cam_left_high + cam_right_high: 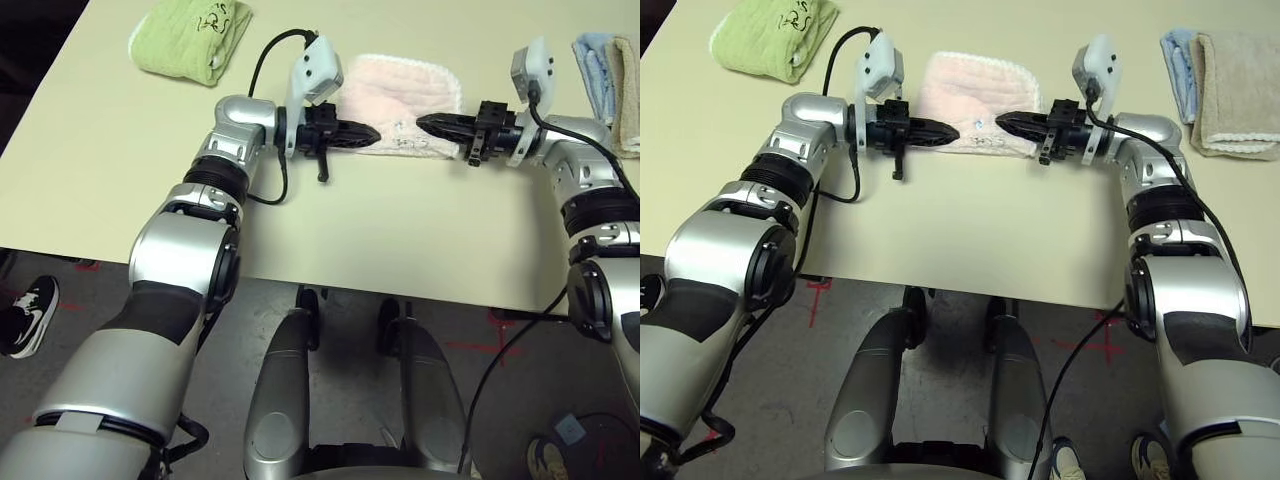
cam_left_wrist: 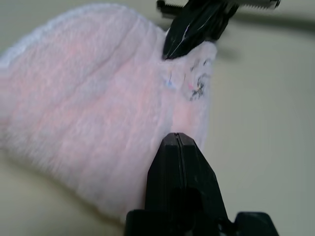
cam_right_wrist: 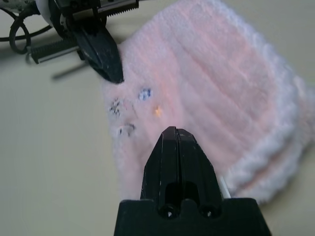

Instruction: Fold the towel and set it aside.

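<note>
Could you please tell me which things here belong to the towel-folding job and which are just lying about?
For the job:
- pink towel
- left gripper
- right gripper

Lying about:
- green towel
- blue towel
- beige towel

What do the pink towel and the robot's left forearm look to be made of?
Pink towel: seems to be soft terry cloth, matte, judging by its fuzzy pile and scalloped edging.
Left forearm: smooth silver satin shell with soft highlights; metal or painted plastic, I can't tell.

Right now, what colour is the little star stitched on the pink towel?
Orange, showing best in the right wrist view.
</note>
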`<state>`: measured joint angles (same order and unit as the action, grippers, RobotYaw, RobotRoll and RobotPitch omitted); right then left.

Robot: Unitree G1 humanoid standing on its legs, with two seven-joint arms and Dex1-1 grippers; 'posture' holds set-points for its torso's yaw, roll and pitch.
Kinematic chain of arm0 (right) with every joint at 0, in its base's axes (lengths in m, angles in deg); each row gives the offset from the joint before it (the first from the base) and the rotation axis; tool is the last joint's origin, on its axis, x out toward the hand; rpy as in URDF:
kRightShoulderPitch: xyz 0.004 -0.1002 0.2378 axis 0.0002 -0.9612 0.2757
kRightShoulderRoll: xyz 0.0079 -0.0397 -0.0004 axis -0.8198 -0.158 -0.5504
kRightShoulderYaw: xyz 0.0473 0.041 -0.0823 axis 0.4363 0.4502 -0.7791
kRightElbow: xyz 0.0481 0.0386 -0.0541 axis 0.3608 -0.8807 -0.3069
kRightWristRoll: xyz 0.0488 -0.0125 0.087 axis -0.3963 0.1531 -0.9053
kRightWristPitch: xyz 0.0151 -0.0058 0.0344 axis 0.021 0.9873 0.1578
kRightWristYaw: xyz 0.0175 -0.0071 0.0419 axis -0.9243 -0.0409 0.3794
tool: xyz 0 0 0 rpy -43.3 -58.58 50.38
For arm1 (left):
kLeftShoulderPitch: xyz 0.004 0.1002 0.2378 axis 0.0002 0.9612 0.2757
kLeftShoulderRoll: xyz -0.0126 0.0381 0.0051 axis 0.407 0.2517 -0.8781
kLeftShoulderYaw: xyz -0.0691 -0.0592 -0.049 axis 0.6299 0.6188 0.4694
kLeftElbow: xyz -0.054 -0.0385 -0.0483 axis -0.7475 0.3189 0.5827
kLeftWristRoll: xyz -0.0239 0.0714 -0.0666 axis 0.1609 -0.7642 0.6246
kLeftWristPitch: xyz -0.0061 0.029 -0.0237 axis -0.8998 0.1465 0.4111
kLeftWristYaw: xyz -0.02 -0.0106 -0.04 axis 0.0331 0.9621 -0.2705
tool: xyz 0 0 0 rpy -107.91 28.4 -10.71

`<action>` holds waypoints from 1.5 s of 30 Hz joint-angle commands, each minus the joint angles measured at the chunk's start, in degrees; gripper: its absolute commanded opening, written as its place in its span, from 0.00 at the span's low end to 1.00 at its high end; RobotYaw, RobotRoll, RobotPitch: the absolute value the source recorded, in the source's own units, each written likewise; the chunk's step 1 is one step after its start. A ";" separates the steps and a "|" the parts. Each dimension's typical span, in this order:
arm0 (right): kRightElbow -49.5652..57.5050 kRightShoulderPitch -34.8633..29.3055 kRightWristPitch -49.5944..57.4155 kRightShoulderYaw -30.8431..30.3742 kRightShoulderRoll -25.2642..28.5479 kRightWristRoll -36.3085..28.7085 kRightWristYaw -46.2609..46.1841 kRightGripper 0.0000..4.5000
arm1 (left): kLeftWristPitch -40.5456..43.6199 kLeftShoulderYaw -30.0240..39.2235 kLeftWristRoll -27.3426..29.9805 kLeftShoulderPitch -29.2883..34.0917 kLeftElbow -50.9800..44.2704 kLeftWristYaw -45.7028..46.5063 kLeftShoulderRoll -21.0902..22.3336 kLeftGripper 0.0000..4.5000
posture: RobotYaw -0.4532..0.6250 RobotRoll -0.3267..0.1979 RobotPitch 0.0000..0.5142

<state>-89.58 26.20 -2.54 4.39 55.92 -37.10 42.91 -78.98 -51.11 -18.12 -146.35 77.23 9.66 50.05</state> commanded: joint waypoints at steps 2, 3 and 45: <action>1.43 -1.96 1.74 -0.08 0.45 -0.17 -0.15 0.00 | 0.74 -0.90 -2.54 1.63 2.01 0.64 1.09 0.01 | 0.45 0.62 0.88; 1.43 -1.79 1.77 -0.09 0.33 -0.16 -0.23 0.00 | 0.77 -0.58 -2.37 1.41 1.98 0.74 1.10 0.01 | 0.45 0.62 0.88; -10.59 3.44 -6.93 1.42 -4.67 5.76 -24.19 0.00 | 12.69 8.45 4.24 0.53 0.67 15.68 -5.70 0.01 | 0.46 0.62 0.89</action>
<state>-97.92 32.08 -9.39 6.55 50.14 -33.13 19.29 -67.55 -41.59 -12.40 -147.54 77.07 26.77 43.70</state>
